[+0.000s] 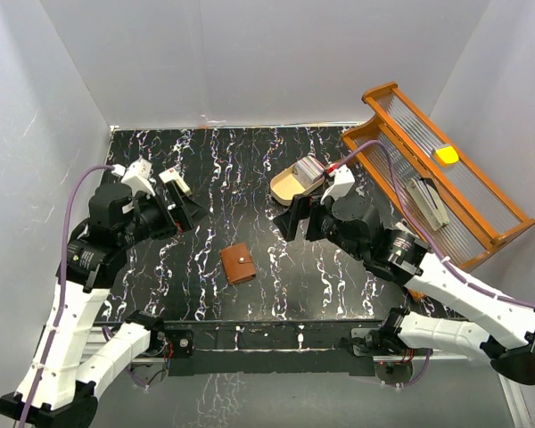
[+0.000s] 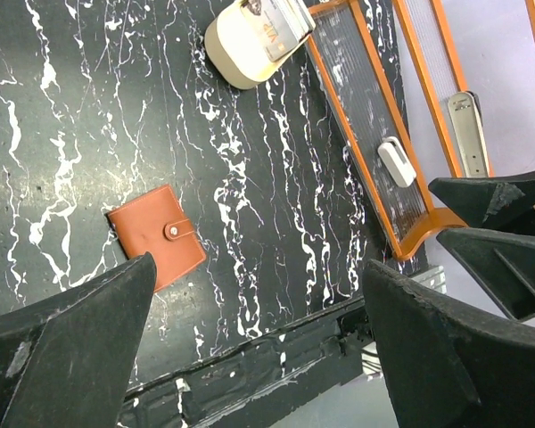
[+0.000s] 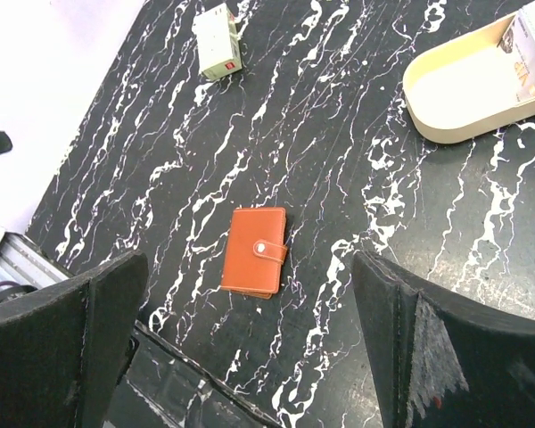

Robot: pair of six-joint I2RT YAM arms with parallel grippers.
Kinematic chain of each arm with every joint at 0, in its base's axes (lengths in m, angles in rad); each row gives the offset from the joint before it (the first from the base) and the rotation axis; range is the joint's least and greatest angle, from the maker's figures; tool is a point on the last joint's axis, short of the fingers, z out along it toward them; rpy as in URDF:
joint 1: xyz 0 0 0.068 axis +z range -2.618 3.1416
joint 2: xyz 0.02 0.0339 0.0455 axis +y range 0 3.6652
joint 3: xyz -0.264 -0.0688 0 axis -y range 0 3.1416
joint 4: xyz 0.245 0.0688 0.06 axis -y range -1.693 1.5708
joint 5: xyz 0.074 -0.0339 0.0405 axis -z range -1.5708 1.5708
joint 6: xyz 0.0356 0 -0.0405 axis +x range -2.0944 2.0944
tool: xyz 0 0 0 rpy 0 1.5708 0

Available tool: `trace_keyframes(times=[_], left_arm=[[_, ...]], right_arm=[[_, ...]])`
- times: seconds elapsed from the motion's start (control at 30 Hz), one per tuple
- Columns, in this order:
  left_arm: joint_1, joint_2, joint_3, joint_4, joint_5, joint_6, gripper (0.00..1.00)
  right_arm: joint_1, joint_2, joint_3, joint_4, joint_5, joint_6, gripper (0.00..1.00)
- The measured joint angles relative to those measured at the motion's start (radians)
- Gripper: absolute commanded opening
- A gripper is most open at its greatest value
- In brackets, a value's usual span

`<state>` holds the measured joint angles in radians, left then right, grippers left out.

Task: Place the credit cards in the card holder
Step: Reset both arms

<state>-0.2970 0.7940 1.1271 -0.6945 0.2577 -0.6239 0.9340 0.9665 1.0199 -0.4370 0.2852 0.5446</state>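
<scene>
From above, the card holder (image 1: 239,264) lies snapped shut on the bench (image 1: 160,152) between the arms. The credit cards (image 1: 312,167) stand stacked in a beige tray (image 1: 285,185), likely to keep them together. Left wrist: the left hand (image 2: 259,267) is released and empty. Right wrist: the right hand (image 3: 250,266), equally spread and holding nothing, frames the card holder, presumably to open it.

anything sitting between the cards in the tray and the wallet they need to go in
Nothing lies on the table between the credit cards in the beige tray and the card holder. The card holder itself is snapped shut, so its inside is covered.
</scene>
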Motion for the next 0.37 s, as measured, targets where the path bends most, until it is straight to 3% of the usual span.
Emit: trace_keyframes(times=[0.37], left_arm=[[0.0, -0.076, -0.132, 0.017, 0.006, -0.017, 0.99]], right_arm=[[0.0, -0.019, -0.021, 0.003, 0.005, 0.04, 0.98]])
